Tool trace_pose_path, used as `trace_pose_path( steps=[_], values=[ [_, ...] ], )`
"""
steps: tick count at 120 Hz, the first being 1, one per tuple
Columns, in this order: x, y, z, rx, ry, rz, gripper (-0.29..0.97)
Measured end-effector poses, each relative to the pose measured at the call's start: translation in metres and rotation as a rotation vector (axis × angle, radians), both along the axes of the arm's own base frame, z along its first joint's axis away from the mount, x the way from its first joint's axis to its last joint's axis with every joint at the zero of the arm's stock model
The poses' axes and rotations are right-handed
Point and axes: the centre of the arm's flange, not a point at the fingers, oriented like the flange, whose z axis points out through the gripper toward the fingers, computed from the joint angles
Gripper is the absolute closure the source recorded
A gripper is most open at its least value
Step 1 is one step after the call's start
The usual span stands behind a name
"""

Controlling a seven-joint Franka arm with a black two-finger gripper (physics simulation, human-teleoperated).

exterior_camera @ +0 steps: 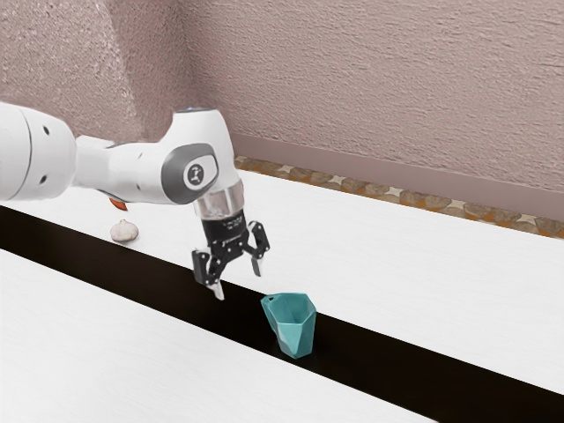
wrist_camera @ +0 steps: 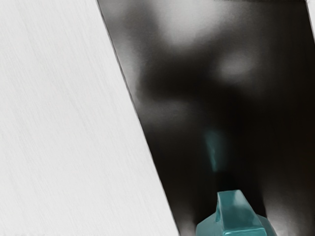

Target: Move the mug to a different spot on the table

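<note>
The tool (exterior_camera: 236, 275) hangs above the dark strip of the table (exterior_camera: 397, 256), its fingers spread apart with nothing between them. The teal mug (exterior_camera: 291, 324) stands upright on that strip, near the tool and lower, clear of both fingers. A pale garlic bulb (exterior_camera: 124, 231) lies on the tool's opposite side.

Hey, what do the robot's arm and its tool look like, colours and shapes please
The arm is glossy white, built of rounded tubular segments. Its last joint carries a grey round cap with a dark ring mark. Below sits a short silvery-grey collar, then the black tool with two fingers that end in pale tips. A small orange patch shows beneath the arm.
</note>
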Motion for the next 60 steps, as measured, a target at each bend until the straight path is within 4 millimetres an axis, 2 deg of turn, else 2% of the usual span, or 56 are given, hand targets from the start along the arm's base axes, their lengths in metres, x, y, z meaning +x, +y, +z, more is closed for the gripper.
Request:
trace_pose_path(
  steps=[12,32,60],
  values=[
    [-0.001,-0.006,-0.004,0.010,0.000,0.056,0.00],
    [0.004,-0.020,-0.024,0.033,0.002,0.114,0.00],
    [0.014,-0.020,-0.037,0.054,-0.008,0.184,0.00]
  ],
)
